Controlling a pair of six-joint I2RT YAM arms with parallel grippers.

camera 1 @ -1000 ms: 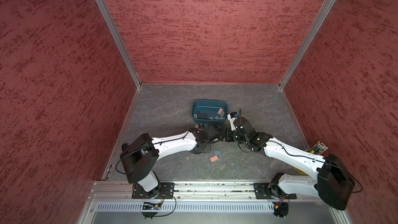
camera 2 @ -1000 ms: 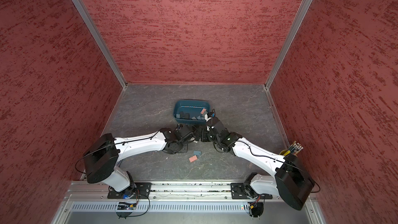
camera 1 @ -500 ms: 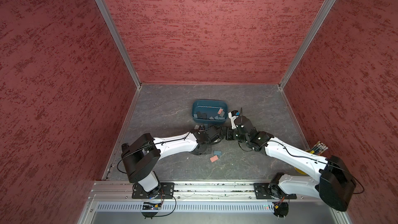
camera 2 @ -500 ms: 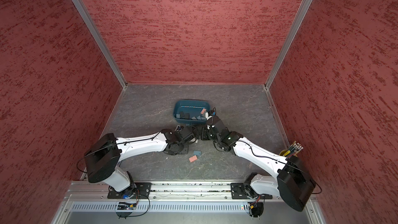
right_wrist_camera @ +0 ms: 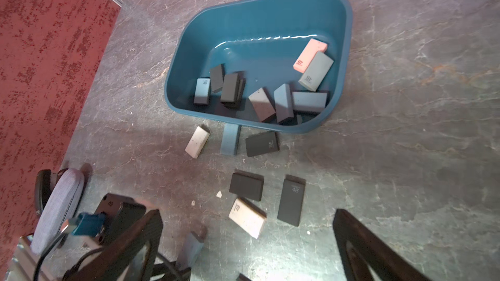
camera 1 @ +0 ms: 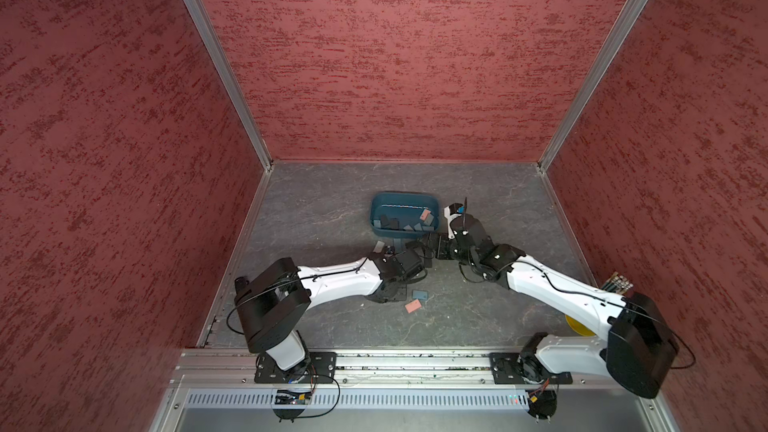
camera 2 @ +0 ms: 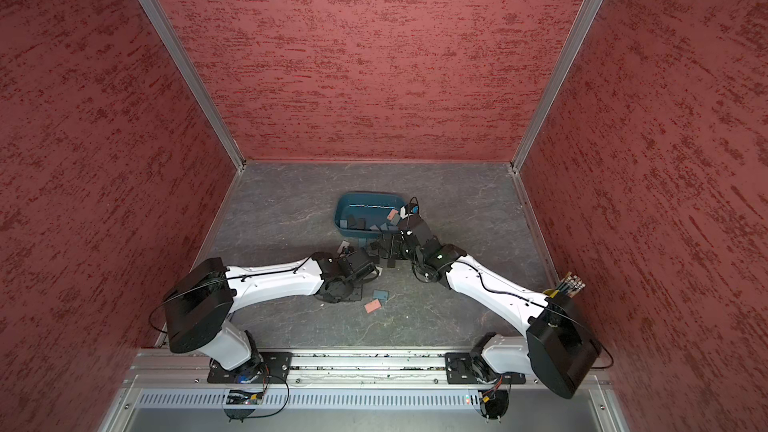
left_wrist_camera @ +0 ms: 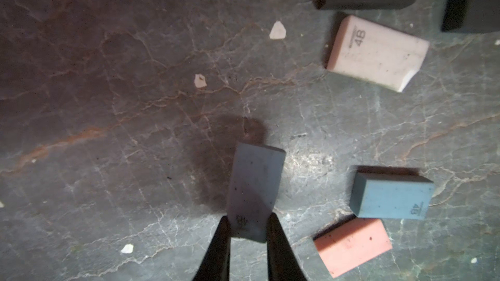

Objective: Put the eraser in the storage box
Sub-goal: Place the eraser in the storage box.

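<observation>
Jaws of the left hand (left_wrist_camera: 247,225) pinched one end of a grey-blue eraser (left_wrist_camera: 255,185), held just above the desk (left_wrist_camera: 108,104) among loose erasers (left_wrist_camera: 392,198), outside the storage box (right_wrist_camera: 347,22), which sat nearby with several erasers inside. The right hand (right_wrist_camera: 247,212) hung over the desk, spread wide, gripping nothing.

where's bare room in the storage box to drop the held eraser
Bare: the storage box floor along its far wall, up to the pink eraser. Crowded: the near wall, lined with dark and blue erasers, and the table just outside it.
</observation>
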